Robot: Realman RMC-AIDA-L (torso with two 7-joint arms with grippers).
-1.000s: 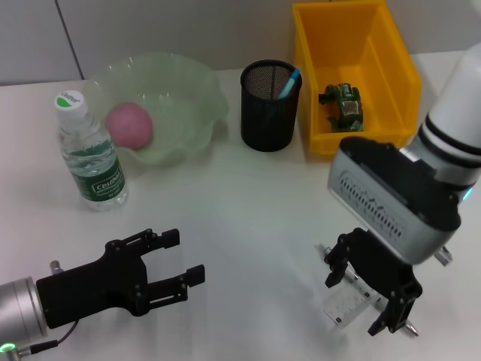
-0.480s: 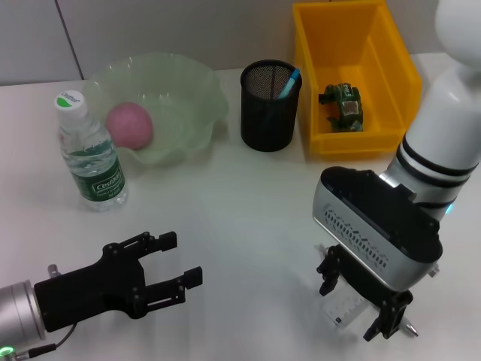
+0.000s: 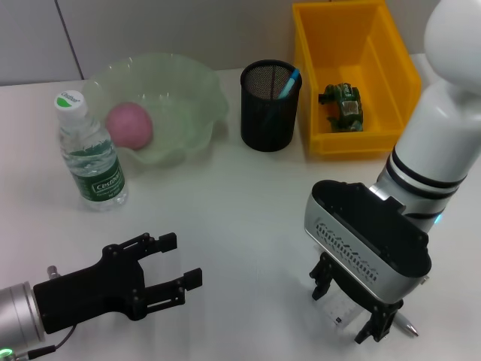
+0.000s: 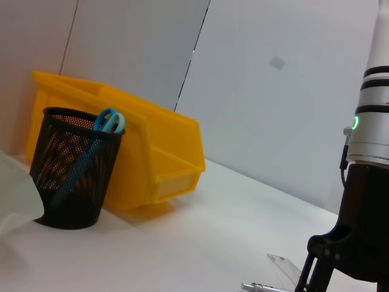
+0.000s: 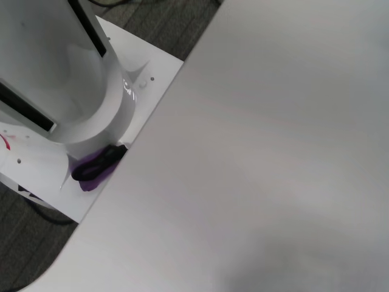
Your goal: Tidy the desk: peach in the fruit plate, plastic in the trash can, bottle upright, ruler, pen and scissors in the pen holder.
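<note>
Here, white desk [image 3: 248, 195], pale wall behind; right gripper [image 3: 349, 312] open astride ruler [image 3: 342, 310]; left gripper [image 3: 169, 267] open, idle.

Right gripper [image 3: 346, 306] lower over ruler [image 3: 342, 310].

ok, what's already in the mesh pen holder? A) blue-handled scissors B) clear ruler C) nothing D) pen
A: blue scissors handles poke out of the pen holder; the clear ruler and pen lie on the desk under the right gripper.
</note>
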